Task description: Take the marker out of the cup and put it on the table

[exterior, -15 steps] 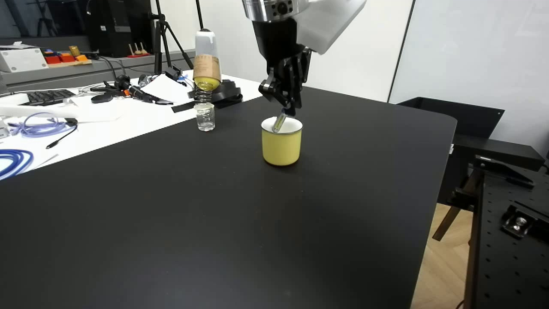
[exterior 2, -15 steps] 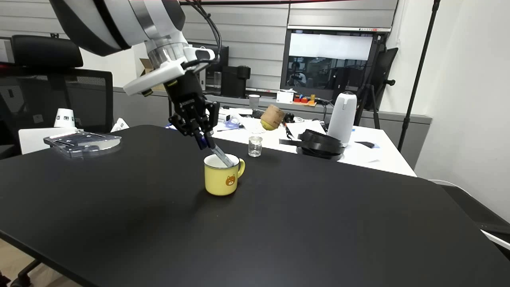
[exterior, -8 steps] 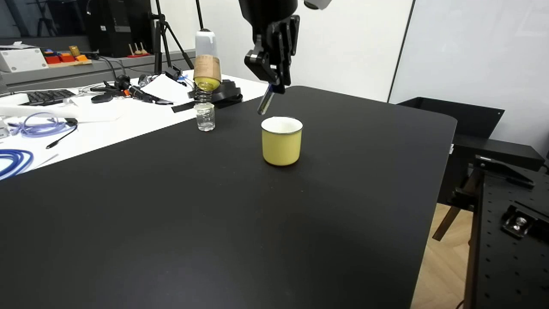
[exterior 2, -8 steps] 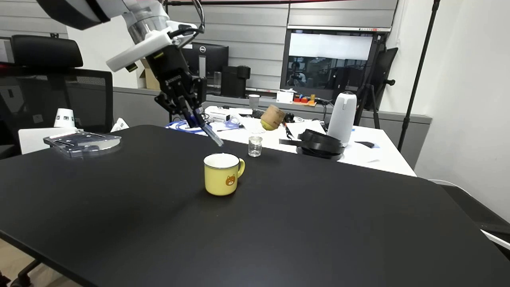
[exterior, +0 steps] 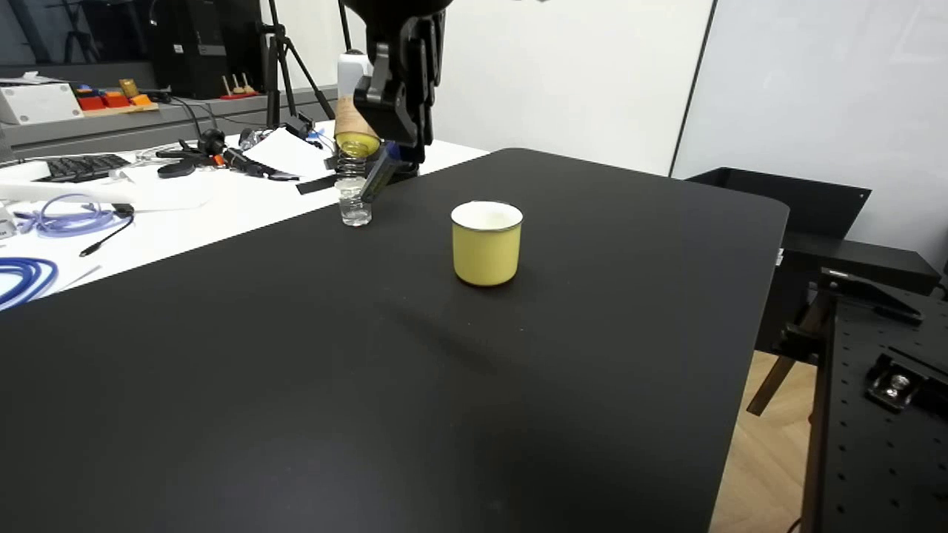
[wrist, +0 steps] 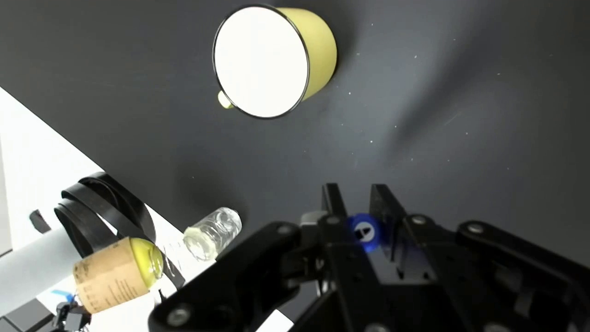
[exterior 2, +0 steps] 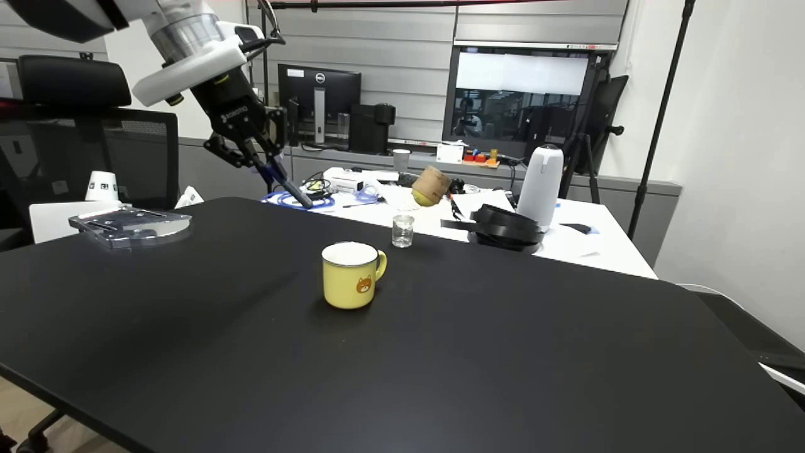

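The yellow cup (exterior: 486, 255) stands upright on the black table (exterior: 296, 385); it also shows with its handle and a bear print in an exterior view (exterior 2: 348, 284) and from above in the wrist view (wrist: 321, 50). Its visible inside is pale and holds nothing. My gripper (exterior: 413, 148) is shut on the marker (exterior: 379, 175), near its blue end. The marker hangs tilted in the air above the table, away from the cup. It also shows below the fingers in an exterior view (exterior 2: 295, 190). In the wrist view the blue end (wrist: 366, 230) sits between the fingers (wrist: 354, 198).
A small clear glass (exterior 2: 402, 231) stands near the black table's edge. Behind it, a cluttered white table holds a brown-labelled bottle (exterior 2: 430, 184), black straps (exterior 2: 503, 228) and a white cylindrical device (exterior 2: 542, 185). A clear plastic piece (exterior 2: 135, 226) lies on the black table.
One second ago the marker's lower end was inside the cup. My gripper has lifted it out and carried it sideways, away from the cup. The cup has not moved.
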`<state>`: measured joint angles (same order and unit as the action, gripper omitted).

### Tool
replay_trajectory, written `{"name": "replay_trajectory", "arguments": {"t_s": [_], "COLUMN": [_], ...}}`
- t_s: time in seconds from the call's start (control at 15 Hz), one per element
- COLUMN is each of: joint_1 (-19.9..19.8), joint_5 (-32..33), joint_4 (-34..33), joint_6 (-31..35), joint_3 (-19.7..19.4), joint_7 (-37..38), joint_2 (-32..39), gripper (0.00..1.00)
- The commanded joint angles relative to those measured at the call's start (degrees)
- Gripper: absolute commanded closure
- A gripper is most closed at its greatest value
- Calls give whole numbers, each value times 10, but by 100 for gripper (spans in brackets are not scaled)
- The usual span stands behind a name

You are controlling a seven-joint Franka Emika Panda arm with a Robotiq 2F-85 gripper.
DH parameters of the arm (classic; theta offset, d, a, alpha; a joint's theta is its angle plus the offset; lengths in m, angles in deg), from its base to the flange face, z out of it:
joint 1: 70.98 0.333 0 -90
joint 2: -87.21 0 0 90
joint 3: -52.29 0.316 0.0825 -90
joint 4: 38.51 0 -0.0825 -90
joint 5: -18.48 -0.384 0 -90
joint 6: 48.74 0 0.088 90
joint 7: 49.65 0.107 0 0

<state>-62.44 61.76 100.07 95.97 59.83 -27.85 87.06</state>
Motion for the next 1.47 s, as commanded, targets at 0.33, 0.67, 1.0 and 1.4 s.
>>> {"name": "replay_trajectory", "arguments": {"t_s": [0.33,0.67,1.0,1.4], "joint_1": [-19,-24,-44,-71], "joint_5": [86,129,59,-197], "joint_4": [15,7,12,48], "joint_6": [117,132,139,82], "joint_3": [-21,-40,-32,-5], "joint_7": [-17,-12,-64,-292], "joint_2": [75,120,153,119], "gripper": [95,95,50,8]}}
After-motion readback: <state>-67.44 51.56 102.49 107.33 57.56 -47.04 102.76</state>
